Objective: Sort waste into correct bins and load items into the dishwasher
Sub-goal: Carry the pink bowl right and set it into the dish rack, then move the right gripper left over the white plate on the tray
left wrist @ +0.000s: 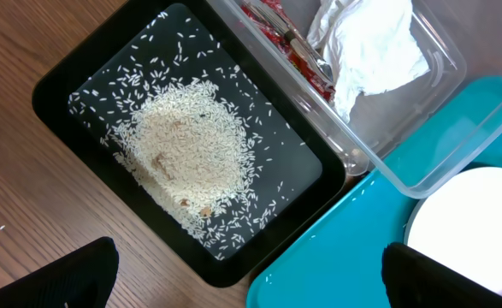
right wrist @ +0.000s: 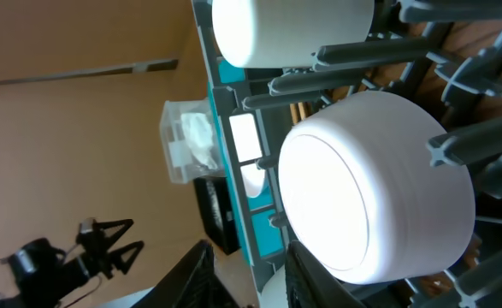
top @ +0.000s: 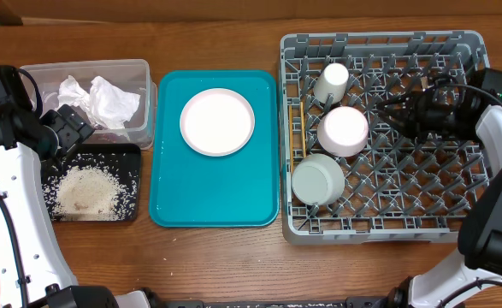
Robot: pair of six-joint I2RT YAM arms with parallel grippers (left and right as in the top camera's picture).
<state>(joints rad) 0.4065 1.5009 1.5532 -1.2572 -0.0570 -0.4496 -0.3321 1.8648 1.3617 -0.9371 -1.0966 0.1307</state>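
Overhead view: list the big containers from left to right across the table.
clear tub → teal tray → dish rack. The black tray is left out: it sits just in front of the tub, on the same stretch of the table.

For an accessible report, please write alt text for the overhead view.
A grey dish rack on the right holds a white cup, white bowl and grey-green bowl. A white plate sits on the central teal tray; left, a clear tub holds napkins, a black tray rice.
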